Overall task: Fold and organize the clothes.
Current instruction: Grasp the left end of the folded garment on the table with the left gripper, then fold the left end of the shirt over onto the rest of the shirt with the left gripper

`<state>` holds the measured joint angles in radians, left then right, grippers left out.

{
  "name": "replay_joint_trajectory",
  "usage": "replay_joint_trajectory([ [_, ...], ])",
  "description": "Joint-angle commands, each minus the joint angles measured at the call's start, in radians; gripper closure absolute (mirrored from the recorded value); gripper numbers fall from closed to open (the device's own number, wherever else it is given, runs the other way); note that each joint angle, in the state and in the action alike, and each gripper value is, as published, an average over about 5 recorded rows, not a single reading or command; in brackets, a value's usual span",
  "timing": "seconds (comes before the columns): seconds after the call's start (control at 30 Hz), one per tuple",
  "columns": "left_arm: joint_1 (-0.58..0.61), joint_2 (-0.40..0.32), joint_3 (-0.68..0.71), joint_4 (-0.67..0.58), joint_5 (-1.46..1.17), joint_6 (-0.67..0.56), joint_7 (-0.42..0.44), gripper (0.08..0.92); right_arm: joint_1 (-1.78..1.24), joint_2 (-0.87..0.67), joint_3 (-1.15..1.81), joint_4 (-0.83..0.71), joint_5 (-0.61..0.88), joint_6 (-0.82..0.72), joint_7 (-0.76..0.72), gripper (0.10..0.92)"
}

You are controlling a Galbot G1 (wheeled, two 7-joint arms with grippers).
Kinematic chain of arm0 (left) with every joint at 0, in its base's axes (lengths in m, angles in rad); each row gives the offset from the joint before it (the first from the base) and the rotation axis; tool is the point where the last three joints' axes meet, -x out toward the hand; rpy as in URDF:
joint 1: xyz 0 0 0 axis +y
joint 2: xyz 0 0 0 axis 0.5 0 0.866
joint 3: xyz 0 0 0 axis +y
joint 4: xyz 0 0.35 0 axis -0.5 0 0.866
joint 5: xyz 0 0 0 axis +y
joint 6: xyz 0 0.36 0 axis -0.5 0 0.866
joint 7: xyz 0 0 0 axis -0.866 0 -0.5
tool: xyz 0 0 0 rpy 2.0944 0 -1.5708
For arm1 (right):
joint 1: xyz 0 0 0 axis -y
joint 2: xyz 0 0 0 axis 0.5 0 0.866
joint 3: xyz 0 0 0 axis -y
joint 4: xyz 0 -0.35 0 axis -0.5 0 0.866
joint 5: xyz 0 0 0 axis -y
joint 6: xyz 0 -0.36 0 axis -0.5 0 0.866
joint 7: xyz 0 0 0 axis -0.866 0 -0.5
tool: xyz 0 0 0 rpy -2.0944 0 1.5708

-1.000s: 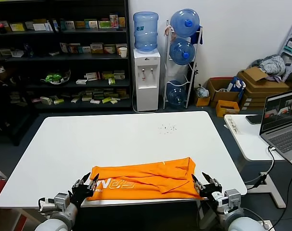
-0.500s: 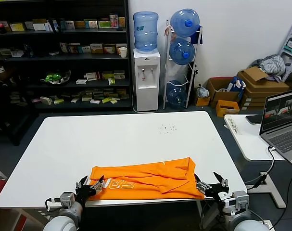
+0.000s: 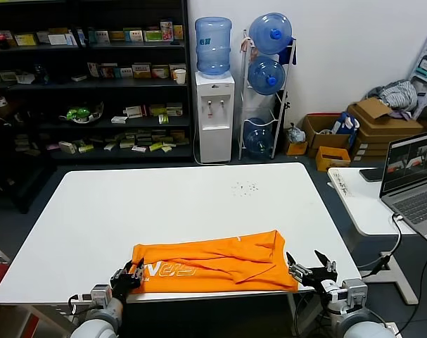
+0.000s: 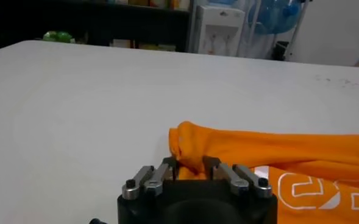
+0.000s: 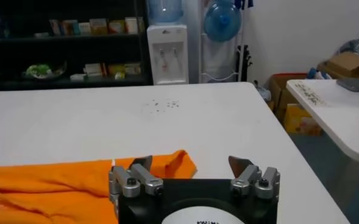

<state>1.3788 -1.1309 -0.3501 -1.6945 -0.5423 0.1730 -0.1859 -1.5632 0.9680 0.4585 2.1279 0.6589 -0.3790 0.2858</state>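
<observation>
Near the desk's [image 3: 93, 211] front edge lies the orange T-shirt [image 3: 220, 262], folded lengthwise; left tool [image 4: 190, 171] is clamped on its bunched corner; right tool [image 5: 192, 167] stands spread beside the opposite end.

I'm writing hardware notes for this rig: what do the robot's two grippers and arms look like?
The left gripper and right gripper are alike: a black body with silver-grey metal finger links fastened by dark screws. The right one's round white base carries dark lettering, too cropped to read. In the head view, pale grey rounded arm casings and thin black cables show.
</observation>
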Motion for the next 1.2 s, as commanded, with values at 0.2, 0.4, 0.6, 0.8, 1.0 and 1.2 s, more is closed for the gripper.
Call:
replay_joint_trajectory([
  [0.2, 0.012, 0.053, -0.075, -0.023, 0.028, -0.003, -0.012, 0.825, 0.029, 0.006, 0.002, -0.013, 0.02, 0.009, 0.014, 0.203],
  [0.4, -0.005, 0.247, -0.271, 0.072, 0.029, -0.011, 0.038, 0.884, 0.065, 0.015, -0.011, -0.029, 0.029, 0.016, 0.02, 0.203],
  [0.6, 0.008, 0.428, -0.477, 0.238, 0.185, -0.102, 0.102, 0.884, 0.096, 0.039, -0.039, -0.048, 0.025, 0.02, 0.024, 0.203],
  [0.8, 0.169, 0.38, -0.478, 0.039, 0.176, -0.087, 0.102, 0.884, 0.119, 0.073, -0.071, -0.065, 0.007, 0.018, 0.034, 0.203],
  [1.0, 0.126, 0.209, -0.149, -0.271, -0.183, 0.073, 0.011, 0.884, 0.112, 0.082, -0.07, -0.07, -0.003, 0.016, 0.043, 0.203],
  [1.2, -0.118, 0.064, 0.128, -0.252, -0.329, 0.148, -0.127, 0.884, 0.082, 0.098, -0.042, -0.062, -0.009, 0.017, 0.047, 0.203],
])
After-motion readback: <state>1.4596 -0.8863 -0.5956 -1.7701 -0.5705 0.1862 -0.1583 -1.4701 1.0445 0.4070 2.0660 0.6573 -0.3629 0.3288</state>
